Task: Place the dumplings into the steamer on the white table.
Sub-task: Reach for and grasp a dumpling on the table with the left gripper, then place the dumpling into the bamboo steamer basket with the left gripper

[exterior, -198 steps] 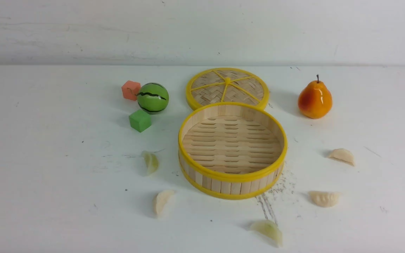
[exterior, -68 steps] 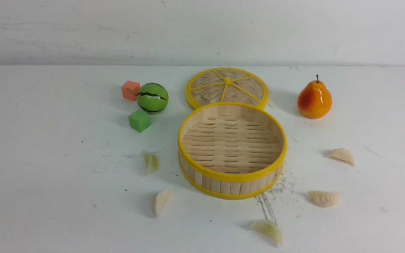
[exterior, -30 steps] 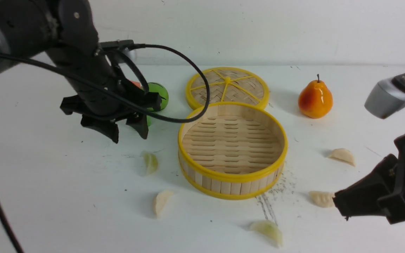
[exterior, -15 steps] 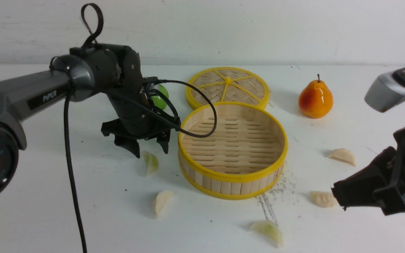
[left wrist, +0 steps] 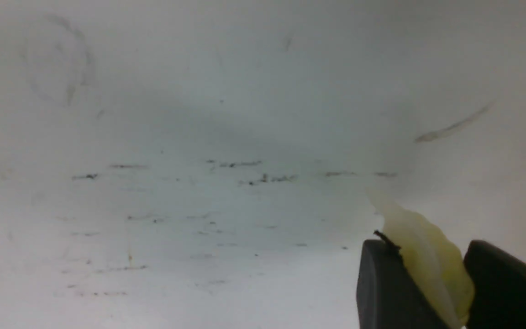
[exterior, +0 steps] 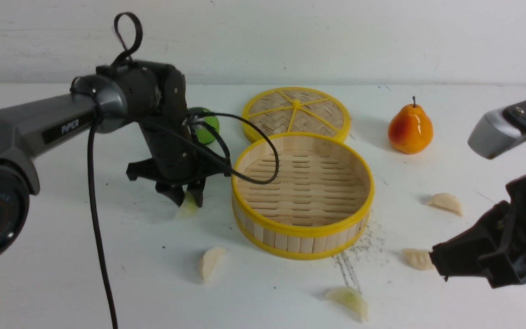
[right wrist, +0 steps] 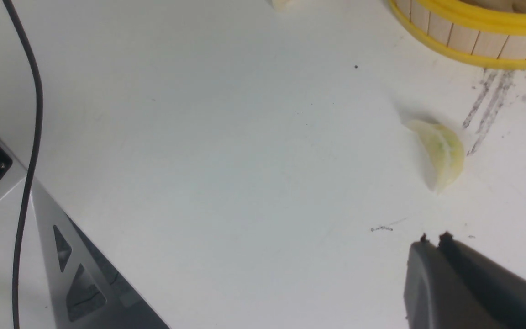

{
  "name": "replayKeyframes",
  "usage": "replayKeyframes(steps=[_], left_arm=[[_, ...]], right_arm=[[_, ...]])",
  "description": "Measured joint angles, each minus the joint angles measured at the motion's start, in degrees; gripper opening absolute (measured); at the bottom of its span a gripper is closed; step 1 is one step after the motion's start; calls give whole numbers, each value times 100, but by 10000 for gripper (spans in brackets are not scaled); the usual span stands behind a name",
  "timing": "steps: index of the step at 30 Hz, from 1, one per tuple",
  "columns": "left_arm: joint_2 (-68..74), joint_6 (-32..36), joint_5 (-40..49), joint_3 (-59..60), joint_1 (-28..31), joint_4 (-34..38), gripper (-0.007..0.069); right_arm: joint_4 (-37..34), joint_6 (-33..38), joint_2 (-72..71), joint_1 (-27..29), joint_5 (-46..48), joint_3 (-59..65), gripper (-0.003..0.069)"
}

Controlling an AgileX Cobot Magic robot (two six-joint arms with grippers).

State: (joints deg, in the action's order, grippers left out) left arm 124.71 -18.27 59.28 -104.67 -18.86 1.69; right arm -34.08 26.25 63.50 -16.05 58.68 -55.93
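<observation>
My left gripper (exterior: 188, 199) is shut on a pale greenish dumpling (exterior: 187, 208) just left of the steamer (exterior: 301, 230), low at the white table (exterior: 62, 256). In the left wrist view the dumpling (left wrist: 428, 267) is pinched between both fingers of that gripper (left wrist: 427, 249). The steamer is empty. A cream dumpling (exterior: 210, 262) lies in front of it and a greenish one (exterior: 348, 300) nearer still. Two cream ones (exterior: 445, 202) (exterior: 414, 258) lie to the right. My right gripper (exterior: 441, 269) is shut and empty, held well above the table.
The flat woven lid (exterior: 296, 112) lies behind the steamer. An orange pear (exterior: 410, 129) stands at the back right. A green striped ball (exterior: 208, 129) shows behind my left arm. A black cable (exterior: 249, 151) loops from the left wrist over the steamer's left rim.
The left gripper has come down and closed on the greenish dumpling that lay between its open fingers. The right arm has moved.
</observation>
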Motion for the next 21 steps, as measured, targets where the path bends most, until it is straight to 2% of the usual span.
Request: replayKeyframes(steps=[6,12,16,21], left_arm=[[-473,33,627,-1423,-864,-205,204],[-126,-158,546,-2455,-1682,-116,204],[442,-423,190,-2797,-1939,-88,204],[1185,-978,-316,-2847,-1986,-169,204]], right_arm=[[-84,-38,-59,0,56,0,26],[-278,-57,-793,0,499,1,30],[-298,-88,-1455,0,616,1,31],[-195,-151,-2152,0,660,1,31]])
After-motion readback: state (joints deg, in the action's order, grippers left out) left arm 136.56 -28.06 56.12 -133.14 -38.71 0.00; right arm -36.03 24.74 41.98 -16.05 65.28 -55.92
